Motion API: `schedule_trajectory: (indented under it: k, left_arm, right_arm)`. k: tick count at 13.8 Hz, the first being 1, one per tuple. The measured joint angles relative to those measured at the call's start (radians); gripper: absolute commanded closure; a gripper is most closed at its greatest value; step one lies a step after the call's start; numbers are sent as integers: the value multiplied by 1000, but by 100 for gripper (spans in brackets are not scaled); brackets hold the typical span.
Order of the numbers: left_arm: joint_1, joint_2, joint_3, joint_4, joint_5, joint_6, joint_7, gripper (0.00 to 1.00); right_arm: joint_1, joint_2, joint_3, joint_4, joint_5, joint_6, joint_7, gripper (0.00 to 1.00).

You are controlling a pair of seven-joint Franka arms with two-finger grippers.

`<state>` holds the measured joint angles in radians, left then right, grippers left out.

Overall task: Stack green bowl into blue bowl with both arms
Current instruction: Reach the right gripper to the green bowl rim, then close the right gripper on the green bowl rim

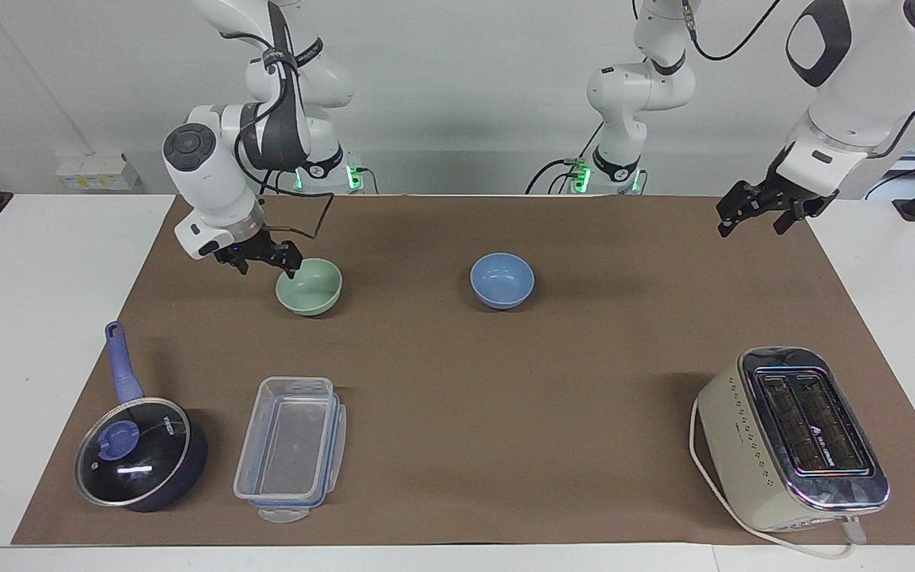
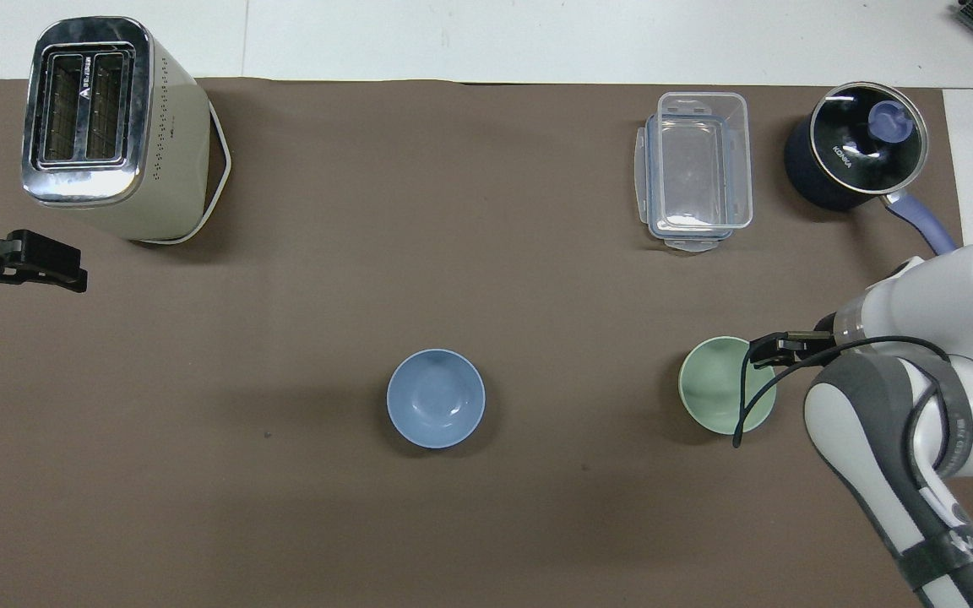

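Observation:
The green bowl stands upright on the brown mat toward the right arm's end. The blue bowl stands upright beside it, near the middle of the mat. My right gripper is open by the green bowl's rim, on the side toward the right arm's end. I cannot tell how high it is over the rim, or if a fingertip touches it. My left gripper hangs open over the mat's edge at the left arm's end, holding nothing.
A cream toaster stands farthest from the robots at the left arm's end. A clear plastic container and a dark lidded saucepan sit farther out than the green bowl.

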<state>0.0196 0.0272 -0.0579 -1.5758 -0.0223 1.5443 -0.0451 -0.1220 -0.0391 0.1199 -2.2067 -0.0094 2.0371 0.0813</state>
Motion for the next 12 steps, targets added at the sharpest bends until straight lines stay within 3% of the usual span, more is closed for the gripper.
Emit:
schedule_trajectory:
  k: [10, 11, 12]
  left_arm:
    - [0, 0, 0, 0, 0, -1, 0, 0]
    - [0, 0, 0, 0, 0, -1, 0, 0]
    - [0, 0, 0, 0, 0, -2, 0, 0]
  right_arm:
    - [-3, 61, -4, -108, 1, 162, -47, 0]
    - [-3, 61, -4, -108, 1, 162, -47, 5]
    - [-3, 61, -4, -108, 1, 162, -48, 17]
